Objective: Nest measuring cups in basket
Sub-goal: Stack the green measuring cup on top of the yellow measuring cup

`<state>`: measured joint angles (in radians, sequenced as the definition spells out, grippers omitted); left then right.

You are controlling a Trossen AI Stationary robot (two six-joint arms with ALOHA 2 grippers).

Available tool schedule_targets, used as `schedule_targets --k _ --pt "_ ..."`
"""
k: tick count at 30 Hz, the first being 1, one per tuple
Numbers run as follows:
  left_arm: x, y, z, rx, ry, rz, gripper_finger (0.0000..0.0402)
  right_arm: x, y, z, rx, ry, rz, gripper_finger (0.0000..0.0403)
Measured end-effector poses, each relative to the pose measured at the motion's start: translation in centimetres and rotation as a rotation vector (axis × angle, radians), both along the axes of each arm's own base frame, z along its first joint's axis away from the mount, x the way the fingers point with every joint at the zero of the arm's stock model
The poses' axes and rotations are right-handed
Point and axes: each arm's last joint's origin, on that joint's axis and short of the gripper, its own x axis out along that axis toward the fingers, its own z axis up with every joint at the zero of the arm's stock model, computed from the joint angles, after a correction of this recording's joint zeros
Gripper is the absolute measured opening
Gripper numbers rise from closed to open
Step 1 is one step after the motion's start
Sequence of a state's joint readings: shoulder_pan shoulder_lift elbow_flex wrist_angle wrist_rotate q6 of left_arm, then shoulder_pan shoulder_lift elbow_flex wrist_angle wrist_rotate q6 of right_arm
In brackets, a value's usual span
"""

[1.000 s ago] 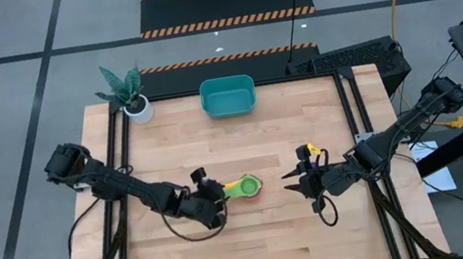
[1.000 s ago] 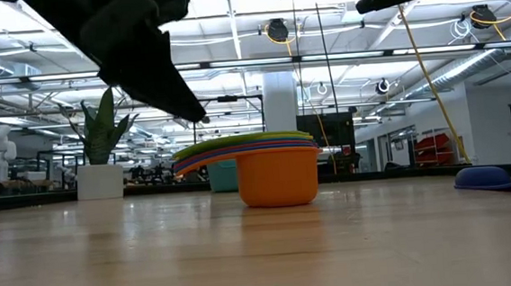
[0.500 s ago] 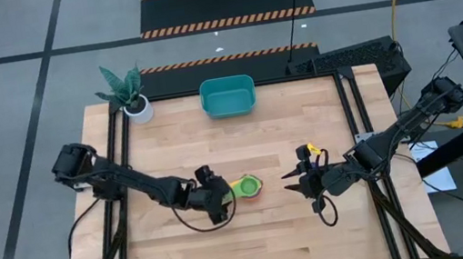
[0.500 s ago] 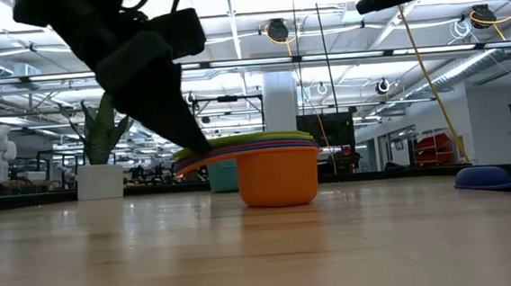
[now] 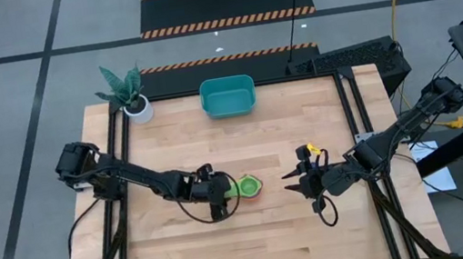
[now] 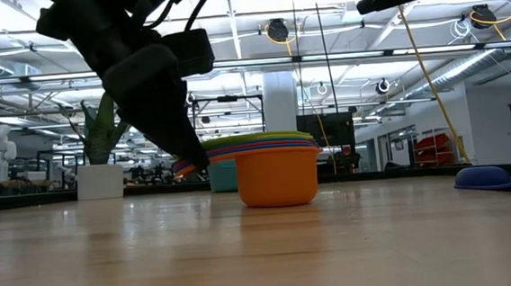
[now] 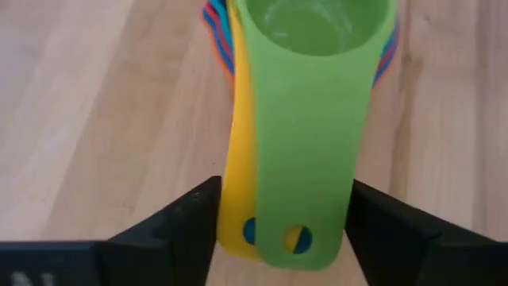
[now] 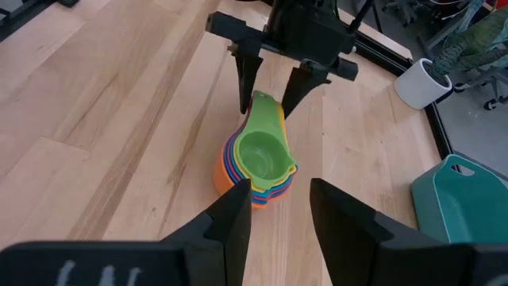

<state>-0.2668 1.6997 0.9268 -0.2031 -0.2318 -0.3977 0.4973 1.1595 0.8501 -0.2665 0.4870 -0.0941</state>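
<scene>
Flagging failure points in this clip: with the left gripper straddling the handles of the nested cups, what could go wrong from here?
1. The left gripper has a finger on each side of the fanned handles; the yellow handle sits offset under the green one, so closing may pinch unevenly and twist the stack.
2. The basket stands far across the table; a handle-only grip could tip the stack or shed cups in transit.

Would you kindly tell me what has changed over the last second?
The left tool advanced toward the stacked measuring cups, so its fingers now flank the stack's handles; no grip is visible. The stack, right tool and teal basket stayed where they were.
</scene>
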Motion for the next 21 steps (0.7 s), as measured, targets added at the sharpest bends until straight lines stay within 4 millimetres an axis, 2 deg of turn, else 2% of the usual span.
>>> schedule_targets --k 6,10,21 --pt "0.00 -0.10 0.00 -0.021 0.003 -0.015 0.0179 0.00 0.00 0.00 0.000 0.000 0.000 0.0125" --pt "0.01 -0.10 0.02 -0.023 0.001 -0.012 0.0152 0.00 0.00 0.00 0.000 0.000 0.000 0.0125" --pt "0.09 -0.16 0.10 -0.037 -0.013 0.005 0.0167 0.00 0.00 0.00 -0.003 0.000 0.001 0.0125"
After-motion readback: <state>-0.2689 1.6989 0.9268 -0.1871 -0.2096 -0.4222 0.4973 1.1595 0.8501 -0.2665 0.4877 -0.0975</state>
